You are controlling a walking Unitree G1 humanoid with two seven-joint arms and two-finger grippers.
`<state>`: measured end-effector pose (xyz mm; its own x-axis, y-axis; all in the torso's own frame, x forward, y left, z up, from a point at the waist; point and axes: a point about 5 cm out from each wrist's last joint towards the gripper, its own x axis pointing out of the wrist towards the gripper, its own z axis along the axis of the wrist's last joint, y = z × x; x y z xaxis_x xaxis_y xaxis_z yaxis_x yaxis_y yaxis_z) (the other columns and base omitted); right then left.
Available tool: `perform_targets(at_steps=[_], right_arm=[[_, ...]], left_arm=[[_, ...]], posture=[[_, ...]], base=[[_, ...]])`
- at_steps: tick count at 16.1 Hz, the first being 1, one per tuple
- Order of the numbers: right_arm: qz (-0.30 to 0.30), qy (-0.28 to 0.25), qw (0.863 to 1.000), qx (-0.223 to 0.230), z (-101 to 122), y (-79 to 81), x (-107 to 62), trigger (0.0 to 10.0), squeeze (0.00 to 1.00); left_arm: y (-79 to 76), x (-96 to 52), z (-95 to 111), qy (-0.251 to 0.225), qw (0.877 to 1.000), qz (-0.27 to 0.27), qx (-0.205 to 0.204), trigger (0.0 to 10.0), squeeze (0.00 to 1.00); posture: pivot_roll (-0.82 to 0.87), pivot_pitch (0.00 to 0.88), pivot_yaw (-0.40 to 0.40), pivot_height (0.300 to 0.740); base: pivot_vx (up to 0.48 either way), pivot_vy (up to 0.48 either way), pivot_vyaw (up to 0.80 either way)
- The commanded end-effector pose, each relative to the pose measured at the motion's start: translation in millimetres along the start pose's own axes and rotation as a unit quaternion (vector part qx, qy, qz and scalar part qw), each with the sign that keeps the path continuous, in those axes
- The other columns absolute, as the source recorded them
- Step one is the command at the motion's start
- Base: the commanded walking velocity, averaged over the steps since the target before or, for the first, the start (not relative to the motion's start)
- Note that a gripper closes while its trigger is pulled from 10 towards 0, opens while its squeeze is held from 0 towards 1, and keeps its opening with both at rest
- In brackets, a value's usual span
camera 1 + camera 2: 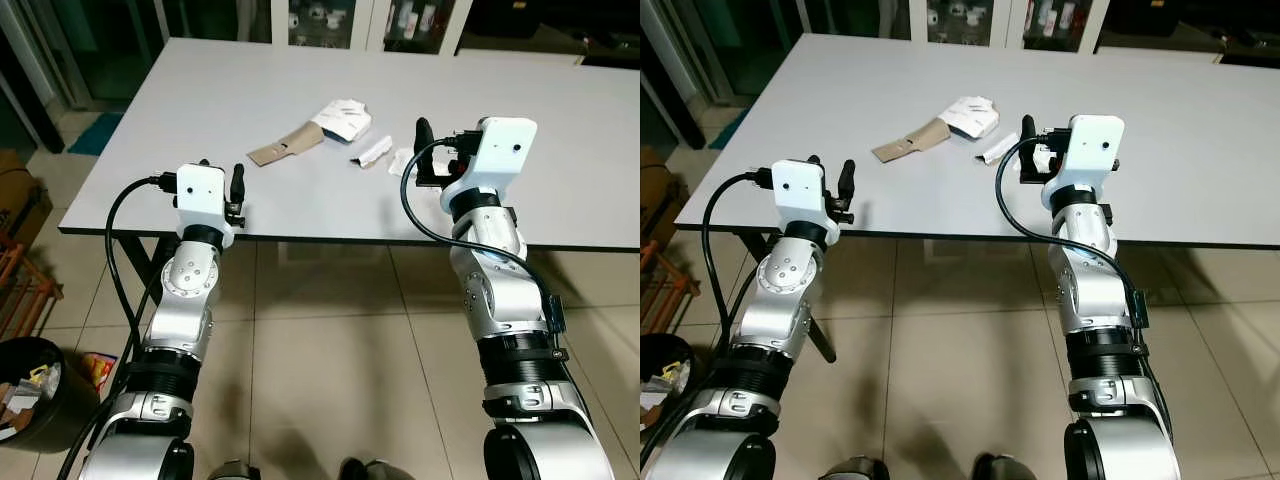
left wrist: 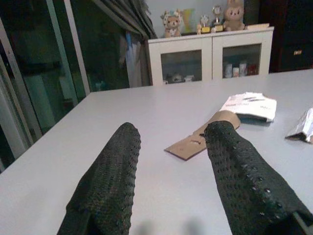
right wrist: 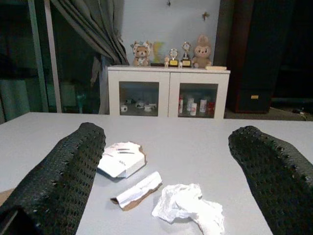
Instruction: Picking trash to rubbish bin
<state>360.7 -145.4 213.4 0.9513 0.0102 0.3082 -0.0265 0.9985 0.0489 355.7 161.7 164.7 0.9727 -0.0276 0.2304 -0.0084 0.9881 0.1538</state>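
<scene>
Trash lies on the pale grey table (image 1: 200, 110): a brown cardboard strip (image 1: 285, 146), a white folded packet (image 1: 342, 118), a small torn wrapper (image 1: 371, 152) and a crumpled white tissue (image 1: 402, 162). My left gripper (image 2: 171, 161) hovers open over the table's near edge, short of the cardboard strip (image 2: 195, 142). My right gripper (image 3: 166, 166) is wide open well above the table, with the tissue (image 3: 188, 205) and wrapper (image 3: 138, 190) right in front of its fingers. Neither gripper holds anything.
A black rubbish bin (image 1: 30, 390) holding some trash stands on the tiled floor at my lower left, beside a wooden rack. A white cabinet (image 3: 168, 93) with figurines stands beyond the table. Dark glass doors line the left side.
</scene>
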Motion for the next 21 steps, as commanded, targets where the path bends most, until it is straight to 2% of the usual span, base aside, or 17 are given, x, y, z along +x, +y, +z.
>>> perform_targets(at_steps=[1, 3, 7, 14, 16, 18, 21], right_arm=[[-0.011, -0.004, 1.000, 0.004, 2.0, -6.2, 2.9, 10.0, 0.00], [-0.011, -0.001, 1.000, 0.004, 0.3, -7.3, 3.8, 10.0, 0.00], [-0.013, 0.008, 1.000, 0.001, -3.6, -7.8, 3.8, 10.0, 0.00], [0.001, 0.008, 1.000, -0.003, -5.1, -3.4, 3.8, 10.0, 0.00], [0.003, 0.005, 1.000, -0.023, -3.6, -3.8, 3.8, 10.0, 0.00], [0.001, 0.004, 1.000, -0.014, -4.1, -4.1, 3.7, 10.0, 0.00], [0.001, 0.005, 1.000, -0.001, -4.8, -3.7, 3.0, 10.0, 0.00]], left_arm=[[-3.4, 2.2, 2.8, -0.008, 1.000, -0.002, -0.002, 10.0, 0.00], [-3.4, 3.9, 3.7, -0.010, 1.000, -0.003, -0.002, 10.0, 0.00], [-1.2, 5.5, 5.5, -0.013, 1.000, 0.001, -0.002, 10.0, 0.00], [-1.8, 5.2, 5.6, -0.014, 1.000, 0.004, -0.005, 10.0, 0.00], [-2.4, 5.6, 6.1, -0.014, 1.000, 0.004, -0.006, 10.0, 0.00], [-2.4, 5.7, 6.1, -0.014, 1.000, 0.003, -0.007, 10.0, 0.00], [-3.0, 4.6, 5.1, -0.013, 1.000, 0.002, -0.007, 10.0, 0.00]], posture=[[-0.01, 0.006, -0.053, 0.740], [0.00, 0.014, -0.057, 0.740], [0.00, 0.038, -0.060, 0.740], [0.00, 0.057, -0.061, 0.740], [0.00, 0.058, -0.061, 0.740], [0.00, 0.057, -0.061, 0.740], [0.00, 0.047, -0.058, 0.740]], base=[[0.300, 0.000, 0.00], [0.300, 0.000, 0.00], [0.308, 0.000, -0.73], [0.316, 0.000, 0.00], [0.317, 0.000, 0.40], [0.315, 0.000, 0.80], [0.316, 0.000, 0.00]])
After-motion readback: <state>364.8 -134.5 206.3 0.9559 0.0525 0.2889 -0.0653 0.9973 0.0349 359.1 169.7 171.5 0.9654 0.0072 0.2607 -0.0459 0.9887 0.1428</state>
